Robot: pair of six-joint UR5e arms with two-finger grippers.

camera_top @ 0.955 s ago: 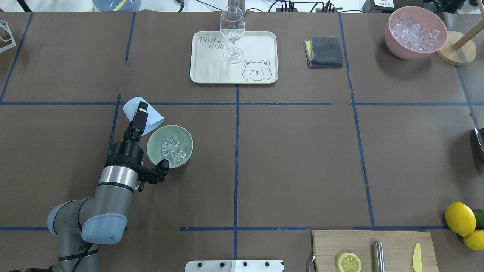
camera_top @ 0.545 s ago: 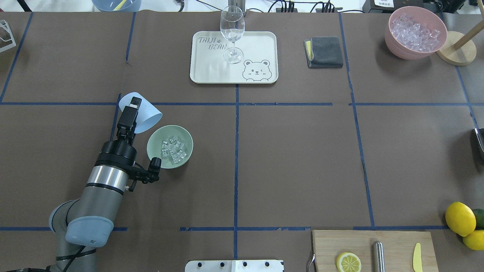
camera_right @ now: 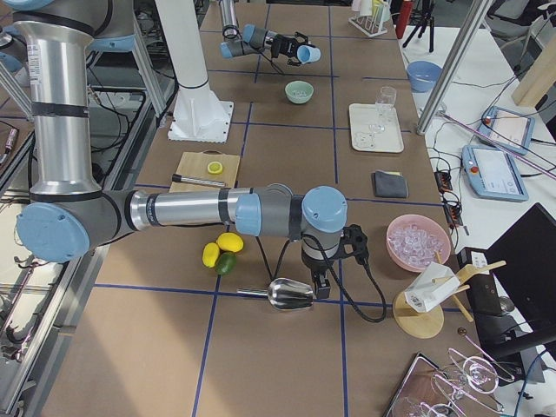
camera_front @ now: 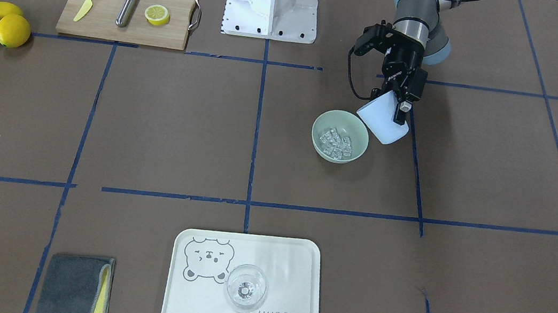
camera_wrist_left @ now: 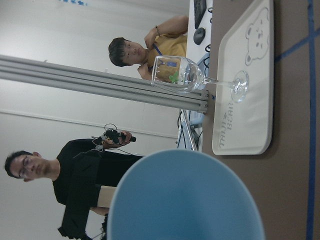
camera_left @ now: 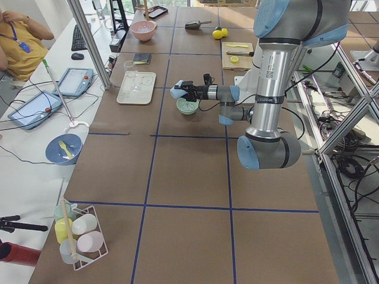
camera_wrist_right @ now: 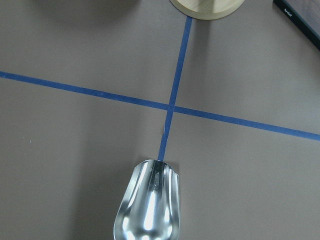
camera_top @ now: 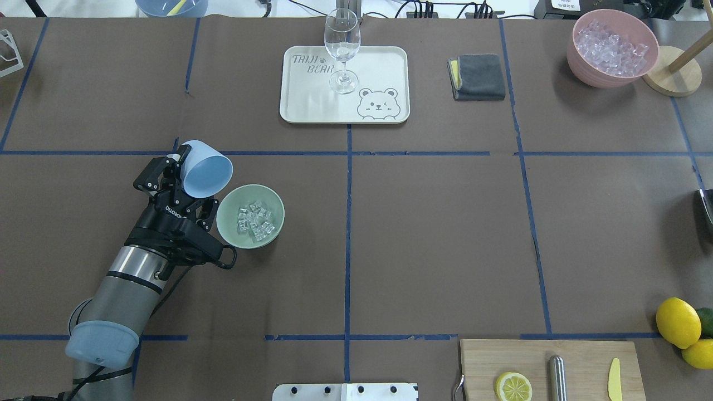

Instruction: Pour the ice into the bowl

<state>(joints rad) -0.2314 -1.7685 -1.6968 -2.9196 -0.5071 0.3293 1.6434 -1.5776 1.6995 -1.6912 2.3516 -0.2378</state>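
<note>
The pale green bowl [camera_top: 277,207] [camera_front: 362,135] stands left of the table's centre with the ice [camera_top: 255,220] [camera_front: 336,141] heaped inside it. My left gripper [camera_top: 181,172] [camera_front: 396,104] is shut on a light blue cup [camera_top: 207,170] [camera_front: 383,120], which hangs tilted just beside the bowl's rim, its mouth showing no ice. The cup's wall [camera_wrist_left: 185,200] fills the bottom of the left wrist view. My right gripper [camera_right: 323,280] shows only in the exterior right view, at a metal scoop [camera_right: 291,295] [camera_wrist_right: 147,210]; it is open.
A white tray [camera_top: 384,61] with a wine glass [camera_top: 341,47] sits at the back centre, a grey cloth [camera_top: 477,76] to its right. The pink tub of ice [camera_top: 611,47] is at the back right. A cutting board [camera_top: 579,356] and lemons [camera_top: 678,322] lie front right.
The left wrist has rolled, turning the cup from tipped toward the bowl to mouth showing upward. The arm has risen a little; the ice lies still in the bowl.
</note>
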